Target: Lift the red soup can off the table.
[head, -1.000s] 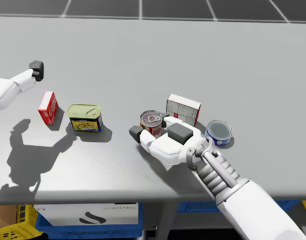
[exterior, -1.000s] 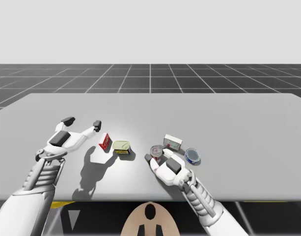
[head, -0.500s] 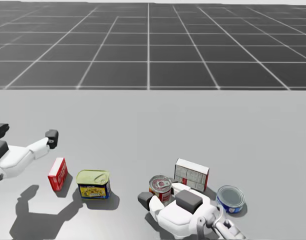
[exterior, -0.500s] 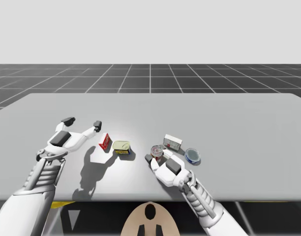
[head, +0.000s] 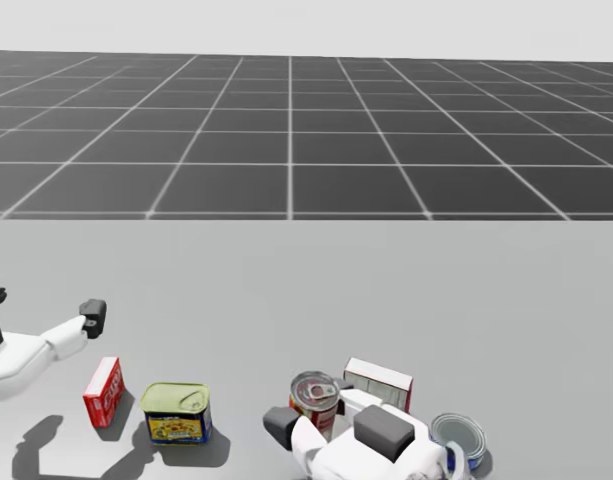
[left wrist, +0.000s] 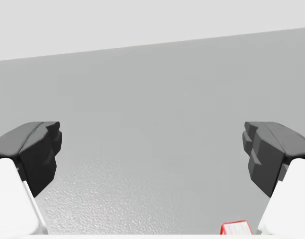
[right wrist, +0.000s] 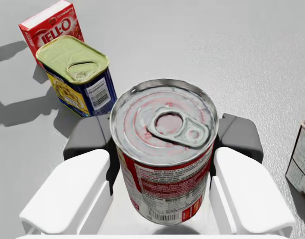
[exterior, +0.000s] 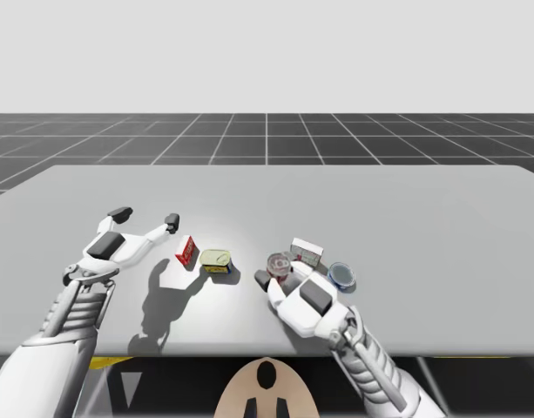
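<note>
The red soup can [right wrist: 164, 149] with a silver pull-tab lid stands upright between the fingers of my right gripper [right wrist: 162, 144], and both dark pads press its sides. In the high view the red soup can [exterior: 278, 263] is right of the table's middle, held by my right gripper [exterior: 278, 273]. The head view shows the can [head: 314, 396] in the same gripper [head: 308, 412]. Whether its base touches the table I cannot tell. My left gripper [exterior: 145, 218] hovers open over the table's left part, with nothing between its fingers [left wrist: 38, 149].
A small red box [exterior: 186, 251] and a yellow-lidded blue tin [exterior: 215, 259] stand left of the can. A white-and-red box [exterior: 307, 252] sits close behind my right gripper, and a flat blue can [exterior: 341, 275] is to its right. The grey table [exterior: 406, 218] stretches behind.
My head has turned upward, so the whole head view has shifted down. My right hand, with the can in it, has come slightly up and toward the high camera. The left arm is still.
</note>
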Controlling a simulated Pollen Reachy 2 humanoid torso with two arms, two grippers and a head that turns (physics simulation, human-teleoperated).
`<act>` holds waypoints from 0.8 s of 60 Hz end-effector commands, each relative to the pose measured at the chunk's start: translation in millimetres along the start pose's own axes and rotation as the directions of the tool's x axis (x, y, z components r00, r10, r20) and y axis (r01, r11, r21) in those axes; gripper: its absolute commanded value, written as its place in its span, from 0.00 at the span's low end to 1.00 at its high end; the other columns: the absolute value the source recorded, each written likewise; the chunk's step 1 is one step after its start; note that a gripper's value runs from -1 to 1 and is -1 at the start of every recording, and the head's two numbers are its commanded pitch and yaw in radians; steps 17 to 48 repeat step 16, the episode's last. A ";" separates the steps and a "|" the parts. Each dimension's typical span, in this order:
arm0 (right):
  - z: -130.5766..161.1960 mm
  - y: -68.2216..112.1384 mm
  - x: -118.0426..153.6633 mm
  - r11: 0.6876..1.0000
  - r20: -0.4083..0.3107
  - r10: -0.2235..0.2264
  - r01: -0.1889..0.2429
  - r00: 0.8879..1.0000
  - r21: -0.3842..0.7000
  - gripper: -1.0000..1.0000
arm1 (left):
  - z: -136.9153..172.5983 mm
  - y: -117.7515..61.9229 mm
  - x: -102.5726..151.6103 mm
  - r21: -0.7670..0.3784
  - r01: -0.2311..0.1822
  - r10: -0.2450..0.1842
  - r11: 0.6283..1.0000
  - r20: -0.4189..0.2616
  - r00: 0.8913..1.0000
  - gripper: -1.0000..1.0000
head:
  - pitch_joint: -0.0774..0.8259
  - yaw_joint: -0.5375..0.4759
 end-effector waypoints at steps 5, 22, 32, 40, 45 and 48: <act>26.1 16.9 86.3 0.997 0.228 0.073 -0.076 0.971 0.006 1.00 | -0.2 -0.2 0.1 0.000 0.001 -0.001 1.000 0.000 1.000 0.00 | 0.46 0.50; 53.1 29.2 136.1 0.993 0.346 0.118 -0.121 0.931 -0.012 1.00 | 0.1 -0.1 0.3 0.001 0.002 -0.002 1.000 0.001 1.000 0.00 | 0.45 0.49; 53.1 29.2 136.1 0.993 0.346 0.118 -0.121 0.931 -0.012 1.00 | 0.1 -0.1 0.3 0.001 0.002 -0.002 1.000 0.001 1.000 0.00 | 0.45 0.49; 53.1 29.2 136.1 0.993 0.346 0.118 -0.121 0.931 -0.012 1.00 | 0.1 -0.1 0.3 0.001 0.002 -0.002 1.000 0.001 1.000 0.00 | 0.45 0.49; 53.1 29.2 136.1 0.993 0.346 0.118 -0.121 0.931 -0.012 1.00 | 0.1 -0.1 0.3 0.001 0.002 -0.002 1.000 0.001 1.000 0.00 | 0.45 0.49; 53.1 29.2 136.1 0.993 0.346 0.118 -0.121 0.931 -0.012 1.00 | 0.1 -0.1 0.3 0.001 0.002 -0.002 1.000 0.001 1.000 0.00 | 0.45 0.49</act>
